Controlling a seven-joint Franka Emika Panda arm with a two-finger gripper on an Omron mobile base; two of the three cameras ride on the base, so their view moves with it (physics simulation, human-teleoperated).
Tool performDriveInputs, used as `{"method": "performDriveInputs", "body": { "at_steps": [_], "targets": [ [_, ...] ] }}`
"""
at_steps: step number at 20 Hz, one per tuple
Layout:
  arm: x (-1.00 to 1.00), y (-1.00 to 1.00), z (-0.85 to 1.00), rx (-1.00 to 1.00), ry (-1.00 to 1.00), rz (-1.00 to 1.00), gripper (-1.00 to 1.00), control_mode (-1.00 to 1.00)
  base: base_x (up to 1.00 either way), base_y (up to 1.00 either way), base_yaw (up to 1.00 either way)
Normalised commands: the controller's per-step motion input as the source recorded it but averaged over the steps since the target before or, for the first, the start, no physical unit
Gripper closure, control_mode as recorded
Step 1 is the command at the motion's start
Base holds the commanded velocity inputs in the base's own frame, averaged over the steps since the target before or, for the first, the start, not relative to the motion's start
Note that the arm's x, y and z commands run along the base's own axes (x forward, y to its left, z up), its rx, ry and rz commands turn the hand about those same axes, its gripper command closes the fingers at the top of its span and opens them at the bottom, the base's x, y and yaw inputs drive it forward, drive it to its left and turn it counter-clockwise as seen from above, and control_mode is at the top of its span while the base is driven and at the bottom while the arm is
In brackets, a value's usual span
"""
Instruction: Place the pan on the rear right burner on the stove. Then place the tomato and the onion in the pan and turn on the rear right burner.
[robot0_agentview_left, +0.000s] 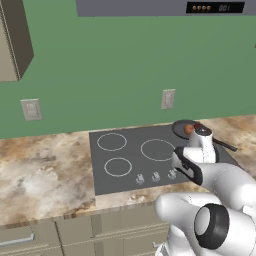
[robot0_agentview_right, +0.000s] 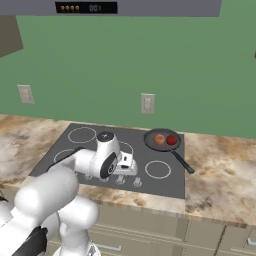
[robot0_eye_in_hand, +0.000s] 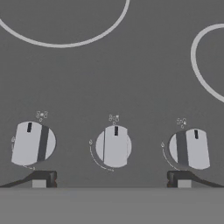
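The dark grey pan (robot0_agentview_right: 163, 146) sits at the stove's (robot0_agentview_right: 145, 159) rear right, covering the rear right burner ring, with its black handle (robot0_agentview_right: 183, 163) pointing toward the front right. Inside it lie the brownish-orange onion (robot0_agentview_right: 159, 139) and the red tomato (robot0_agentview_right: 171, 140), side by side. From the left, the onion (robot0_agentview_left: 188, 129) shows behind my wrist. My gripper (robot0_eye_in_hand: 112, 179) is open, hanging just above the row of silver knobs. Its fingertips (robot0_eye_in_hand: 43, 178) straddle the middle knob (robot0_eye_in_hand: 113, 146), touching nothing.
Two more knobs (robot0_eye_in_hand: 33, 143) (robot0_eye_in_hand: 189, 148) flank the middle one. The large centre ring (robot0_eye_in_hand: 65, 26) and the front right ring (robot0_agentview_right: 158, 169) are bare. Marbled counter (robot0_agentview_left: 45, 175) lies on both sides of the stove. Wall outlets (robot0_agentview_right: 147, 103) sit on the green backsplash.
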Motion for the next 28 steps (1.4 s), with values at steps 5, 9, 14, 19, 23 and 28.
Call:
{"method": "performDriveInputs", "body": {
  "at_steps": [5, 9, 14, 19, 23, 28],
  "targets": [
    [0.17, 0.0, 0.0, 0.0, 0.0, 0.01, -1.0, -1.0, 0.0, 0.0, 0.0],
    [0.05, 0.0, -0.06, 0.0, 0.0, 0.0, -1.0, -1.0, 0.0, 0.0, 0.0],
    [0.0, 0.0, -0.11, 0.0, 0.0, 0.0, -1.0, -1.0, 0.0, 0.0, 0.0],
    [0.0, 0.0, -0.17, 0.0, 0.0, 0.0, -1.0, -1.0, 0.0, 0.0, 0.0],
    [0.02, 0.0, -0.28, 0.0, 0.0, 0.0, -1.0, -1.0, 0.0, 0.0, 0.0],
    [0.0, 0.0, -0.22, 0.0, 0.0, 0.0, -1.0, -1.0, 0.0, 0.0, 0.0]
  ]
}}
